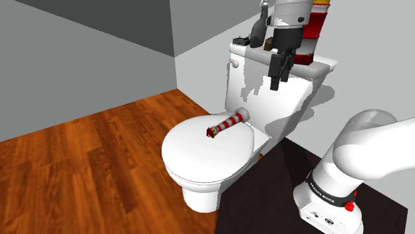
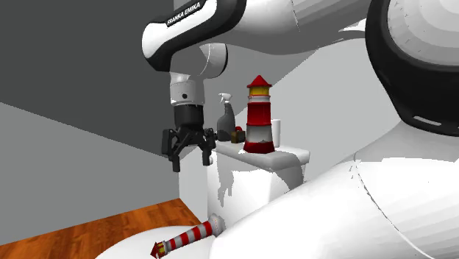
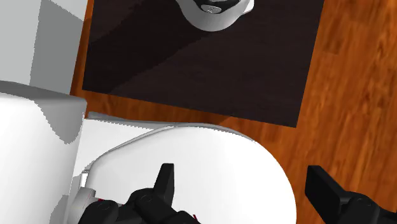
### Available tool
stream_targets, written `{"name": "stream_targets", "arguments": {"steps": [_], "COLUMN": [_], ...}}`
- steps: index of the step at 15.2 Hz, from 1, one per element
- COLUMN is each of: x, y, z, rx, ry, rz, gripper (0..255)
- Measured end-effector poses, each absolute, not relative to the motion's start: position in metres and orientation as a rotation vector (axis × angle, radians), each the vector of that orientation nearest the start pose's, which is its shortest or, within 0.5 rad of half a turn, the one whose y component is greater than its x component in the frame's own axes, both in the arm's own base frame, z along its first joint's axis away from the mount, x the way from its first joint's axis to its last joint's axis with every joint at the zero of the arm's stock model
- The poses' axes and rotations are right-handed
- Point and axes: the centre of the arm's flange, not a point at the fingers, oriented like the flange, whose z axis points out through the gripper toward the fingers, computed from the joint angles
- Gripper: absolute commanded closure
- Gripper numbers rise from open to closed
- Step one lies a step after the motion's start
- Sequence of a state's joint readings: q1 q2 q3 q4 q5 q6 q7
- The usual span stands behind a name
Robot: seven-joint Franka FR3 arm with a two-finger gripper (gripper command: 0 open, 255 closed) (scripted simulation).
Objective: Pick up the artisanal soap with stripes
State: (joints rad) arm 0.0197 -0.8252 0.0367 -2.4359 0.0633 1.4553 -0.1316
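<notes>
The red-and-white striped toy lighthouse (image 1: 227,125) lies flat on the closed white toilet lid (image 1: 193,149), near its rear edge. Black jaws hang above that lid, spread wide and empty, seemingly readying a descent.

Soap (image 1: 228,124) lying on the tank top, by the spray bottle. On the tank top, the lighthouse figure (image 2: 259,118), with the spray bottle (image 2: 226,112) just to its left in the second exterior view. My fingers (image 2: 173,157) hang before the tank, above the lid, apart from the soap. Right of the toilet in the shoulder view, a mat (image 1: 282,193) on the floor (image 1: 80,159), my stand (image 1: 326,207) on it.
</notes>
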Motion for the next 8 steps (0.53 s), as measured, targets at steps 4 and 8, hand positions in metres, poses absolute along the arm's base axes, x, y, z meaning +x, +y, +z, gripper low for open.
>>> {"name": "stream_targets", "arguments": {"steps": [4, 8], "x": [0.306, 0.352], "y": [0.022, 0.0], "z": [0.557, 0.558], "rx": [-3.089, -3.1], "ry": [-0.153, 0.075], "rz": [0.232, 0.218], "gripper": [0, 0]}}
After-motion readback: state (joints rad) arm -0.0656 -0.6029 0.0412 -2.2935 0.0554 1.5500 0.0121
